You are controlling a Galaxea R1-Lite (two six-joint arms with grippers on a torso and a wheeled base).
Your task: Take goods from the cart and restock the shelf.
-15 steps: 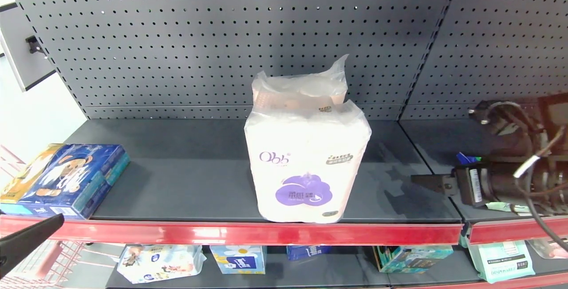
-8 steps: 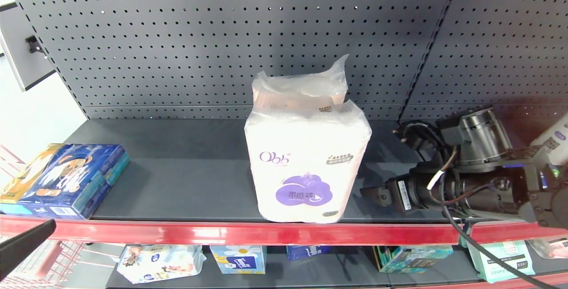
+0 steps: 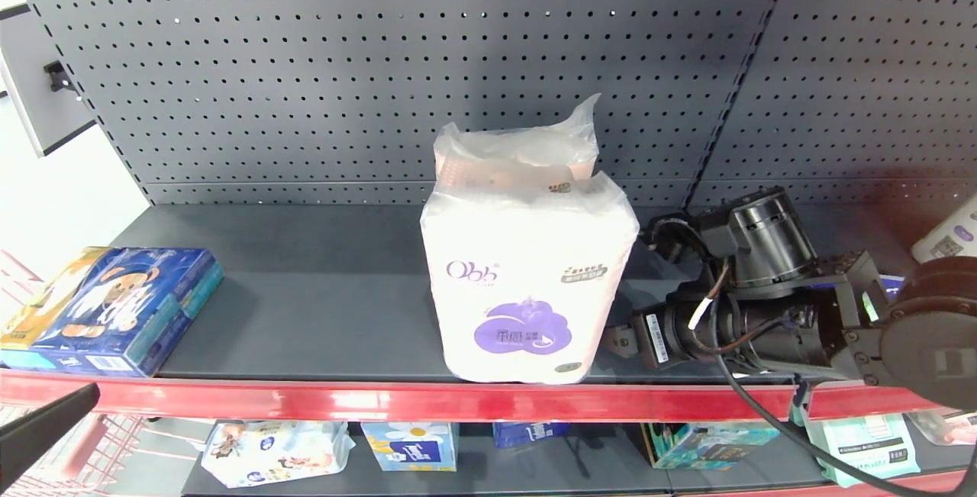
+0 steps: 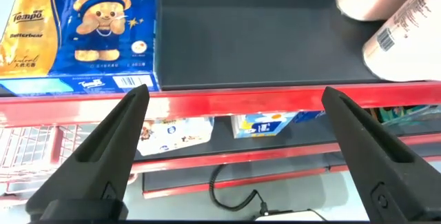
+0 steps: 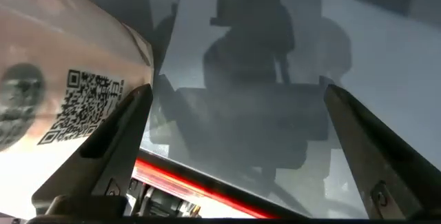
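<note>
Nearest, left end effector (image 4: 236,93) spread wide before the red shelf edge (image 3: 397,401), paper roll pack (image 3: 527,283) upright at the shelf front, middle, right end effector (image 3: 617,338) just right of it, also spread open, blue tissue box (image 3: 122,306) at the left end, pegboard (image 3: 382,62) behind.

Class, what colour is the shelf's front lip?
The shelf lip is red; the head view shows it best.
</note>
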